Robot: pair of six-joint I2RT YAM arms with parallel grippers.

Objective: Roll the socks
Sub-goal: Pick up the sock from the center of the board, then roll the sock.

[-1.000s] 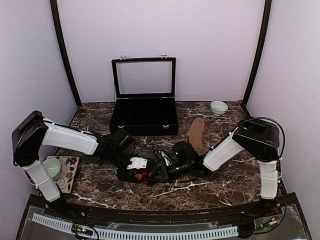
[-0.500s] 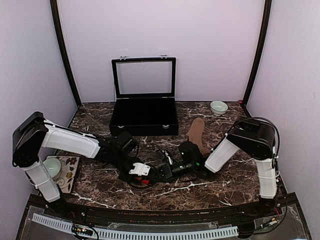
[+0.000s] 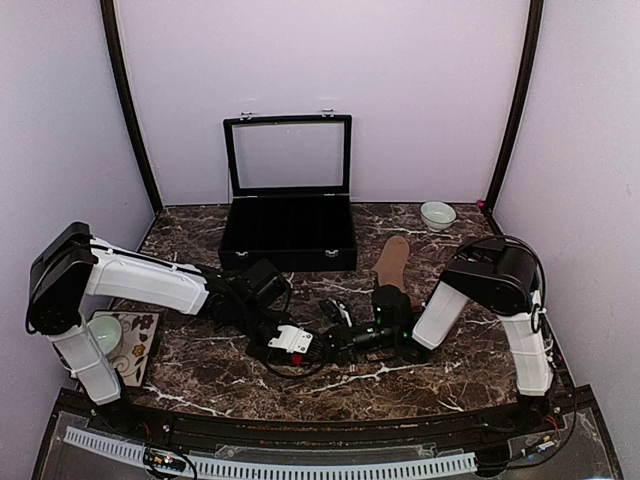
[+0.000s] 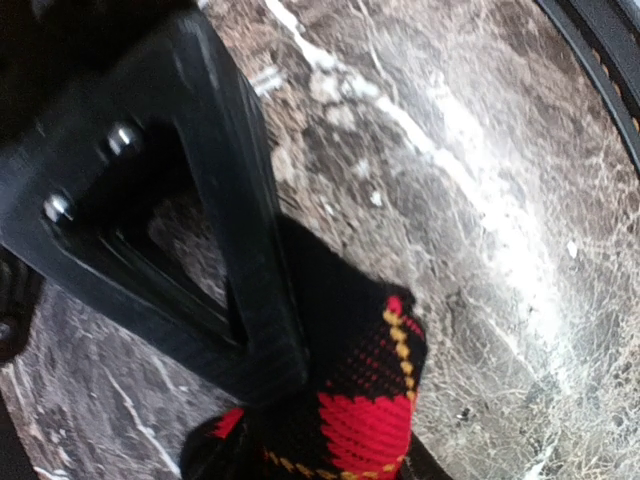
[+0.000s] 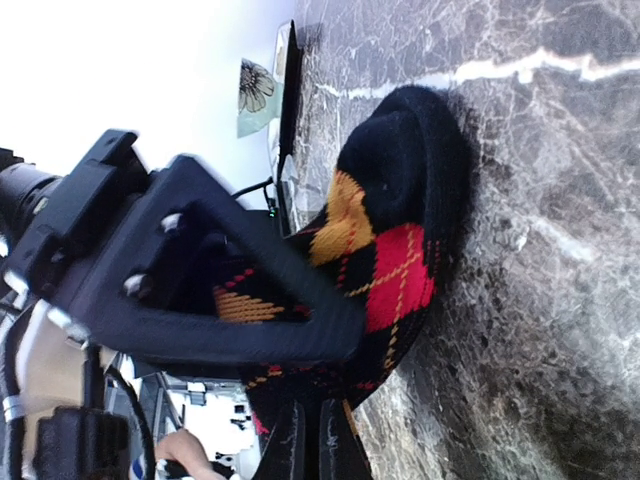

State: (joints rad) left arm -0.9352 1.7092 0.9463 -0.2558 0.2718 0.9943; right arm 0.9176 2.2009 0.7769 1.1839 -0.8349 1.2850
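Note:
The argyle sock, black with red and orange diamonds, lies bunched into a thick fold on the marble table. It fills the gap between both grippers at the table's front middle. My right gripper is shut, its dark finger lying across the sock. My left gripper pinches the sock's red-diamond end from the other side. In the top view the left gripper and right gripper nearly meet and hide that sock. The plain tan sock lies flat behind the right gripper, untouched.
A black case with its glass lid raised stands at the back centre. A small pale bowl sits back right. A cup rests on a floral mat at the front left, under the left arm.
My left gripper has moved right and down onto the argyle sock and its jaws have narrowed. The right arm has drawn in. The sock's red patch has almost dropped out of the top view.

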